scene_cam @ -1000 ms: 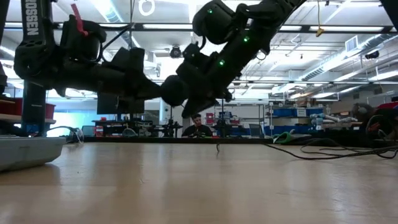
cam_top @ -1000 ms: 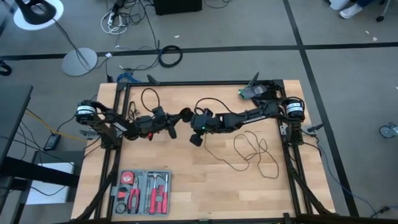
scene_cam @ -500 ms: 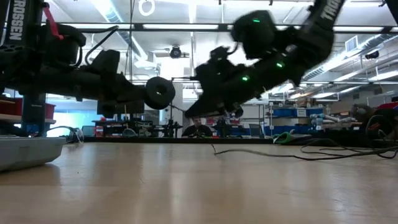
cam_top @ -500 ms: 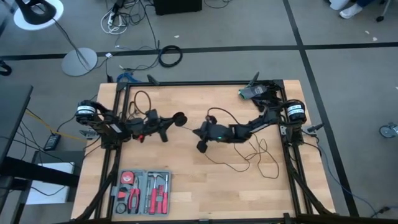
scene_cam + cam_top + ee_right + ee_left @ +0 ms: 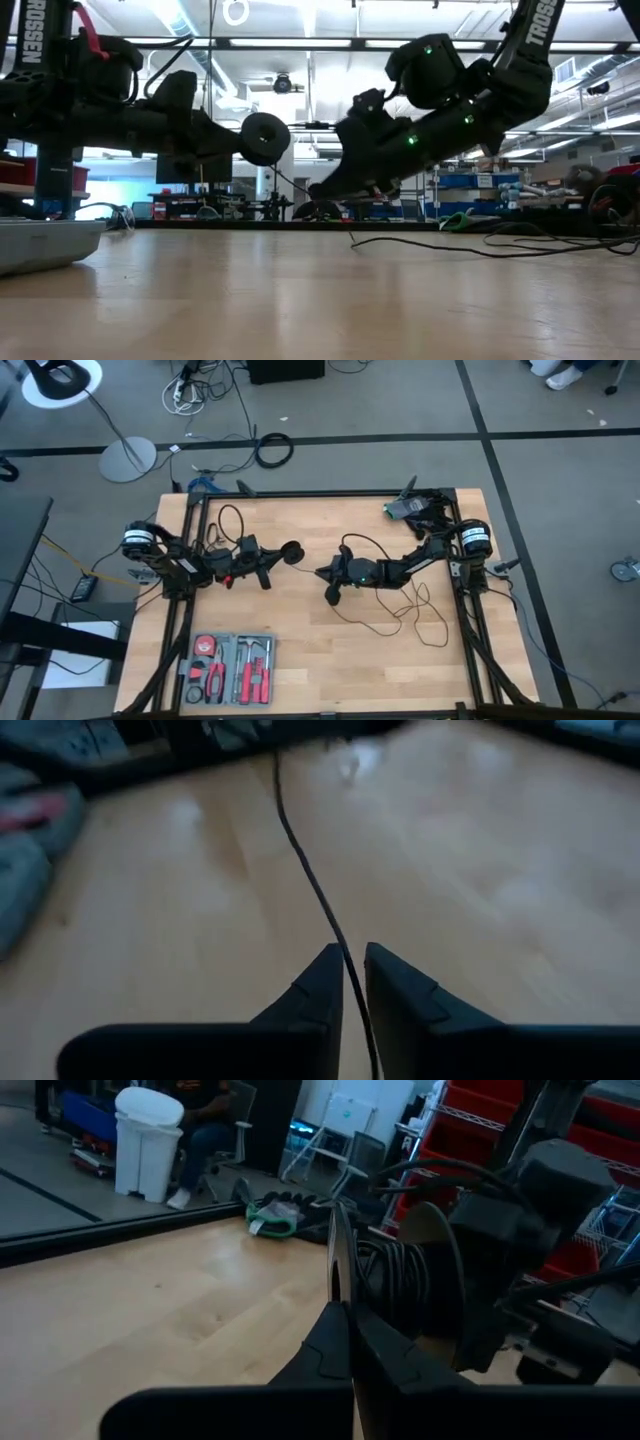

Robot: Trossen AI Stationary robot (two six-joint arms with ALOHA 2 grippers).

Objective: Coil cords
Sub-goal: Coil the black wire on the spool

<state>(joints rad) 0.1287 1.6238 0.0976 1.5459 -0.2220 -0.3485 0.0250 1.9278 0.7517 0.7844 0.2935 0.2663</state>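
- high view shows the left end effector (image 5: pixel 283 553) over the middle-left of the wooden surface (image 5: pixel 300 660), clenched on the round black puck (image 5: pixel 291 552), which it holds up in the air
- left wrist view has the puck edge-on between the closed fingers (image 5: pixel 335 1345), with several turns of cord (image 5: pixel 395 1285) already bunched just behind it
- right end effector (image 5: pixel 328 582) sits just right of centre, near the left one but apart from it; in the right wrist view the thin wire (image 5: pixel 310 880) runs through the narrow gap between its fingers (image 5: pixel 315 985), so it looks lightly closed around the wire rather than pinching it hard
- low view shows the wire hanging from the puck (image 5: pixel 264 138) down toward the right end effector (image 5: pixel 335 190), then trailing on along the surface (image 5: pixel 300 300)
- rest of the cord lies in loose loops (image 5: pixel 410 605) on the right half of the surface, close to the right arm
- risk: with so loose a hold, the wire could slide out sideways and the next wrap would go slack
- risk: the loose loops overlap each other, so pulling them in could draw a knot tight
- risk: the trailing loops lie near the right arm and could snag on it
- red tool kit (image 5: pixel 228 668) at the near-left corner is well apart from the work
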